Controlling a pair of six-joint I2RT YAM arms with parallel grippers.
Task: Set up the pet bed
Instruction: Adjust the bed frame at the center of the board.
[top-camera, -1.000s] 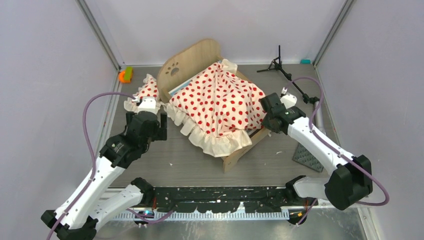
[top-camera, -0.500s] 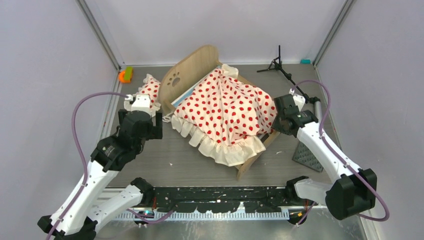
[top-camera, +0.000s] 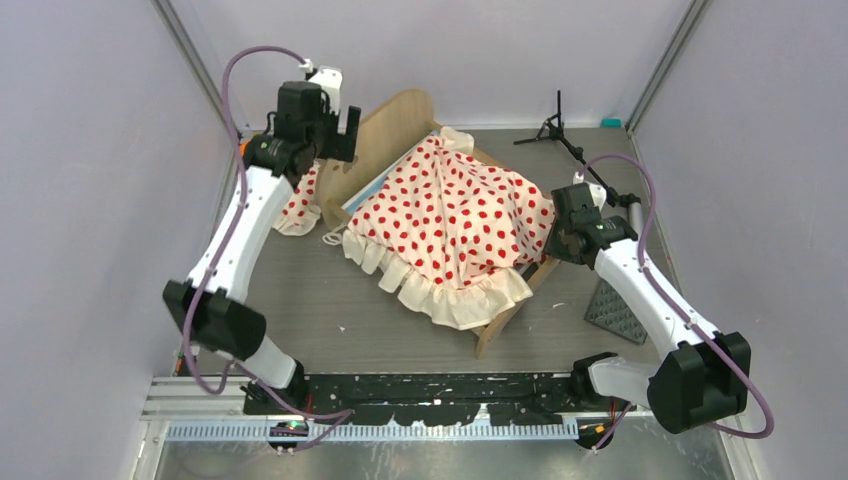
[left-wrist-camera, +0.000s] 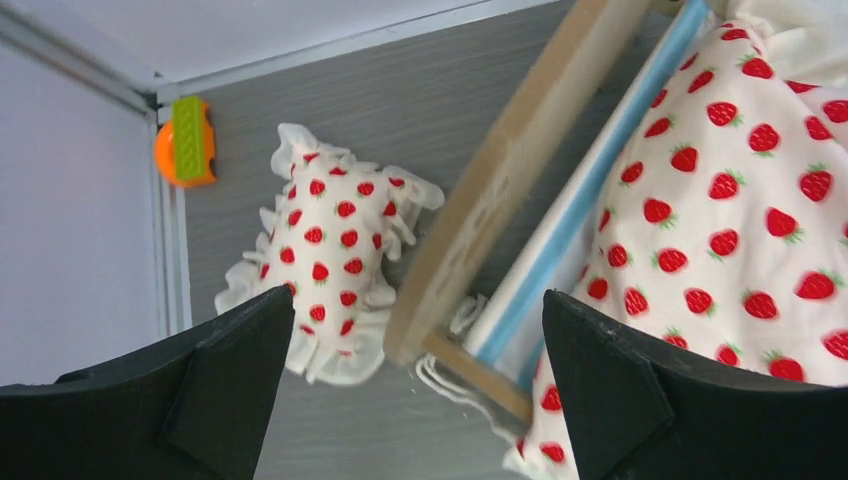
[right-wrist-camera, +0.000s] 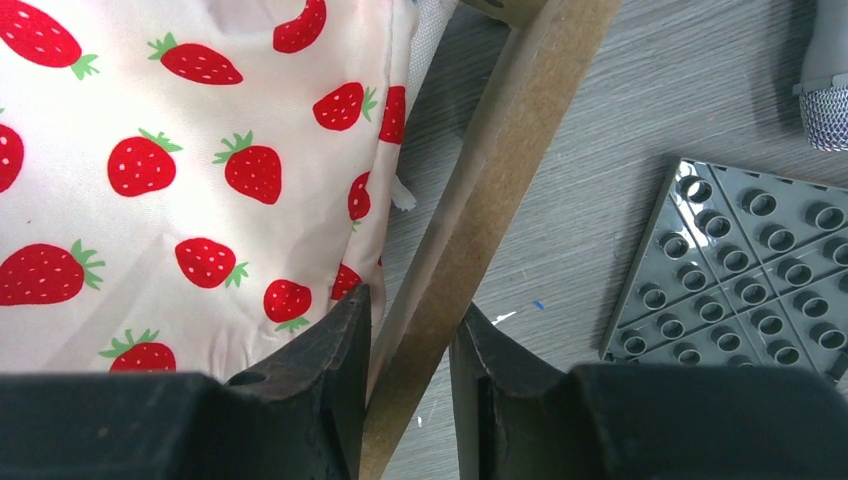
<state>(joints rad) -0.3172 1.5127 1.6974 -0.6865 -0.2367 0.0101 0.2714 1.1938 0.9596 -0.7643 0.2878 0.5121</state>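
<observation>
Looking at the bed (top-camera: 395, 115) parked mid-table at an angle, headboard (left-wrist-camera: 500, 180) toward the far-left corner, blanket (top-camera: 450, 215) heaped over most of it in a peak; spotted the pillow (top-camera: 298, 200) off the bed, flat on the table just left of the headboard, so calling the job unfinished. Got the right gripper (right-wrist-camera: 410, 315) closed partway onto the rail (right-wrist-camera: 490, 180) on the bed's right side, wood clamped straight through the grip; presumably for pinning the frame against sliding during the other arm's work. Got the left gripper (top-camera: 340, 140) spread wide, holding nothing, hanging high over the headboard's left end with pillow and bed both below; probably lining up for the headboard, just my read though.

Going by the top view for layout: both arms, tripod (top-camera: 555, 125) at the back, mat (top-camera: 612, 310) beside the right arm; no good for checking the right grip, contact tucked under the wrist and blanket edge. Need the right wrist view for that: rail squarely in the grip, blanket hem right alongside, mat close by on the table. Need the left wrist view for the wide-open jaws, a clean look at the striped mattress (left-wrist-camera: 590, 185) edge poking out between blanket and headboard, plus an orange-green toy (left-wrist-camera: 185, 140) in the corner, mostly blocked by the arm from above.
</observation>
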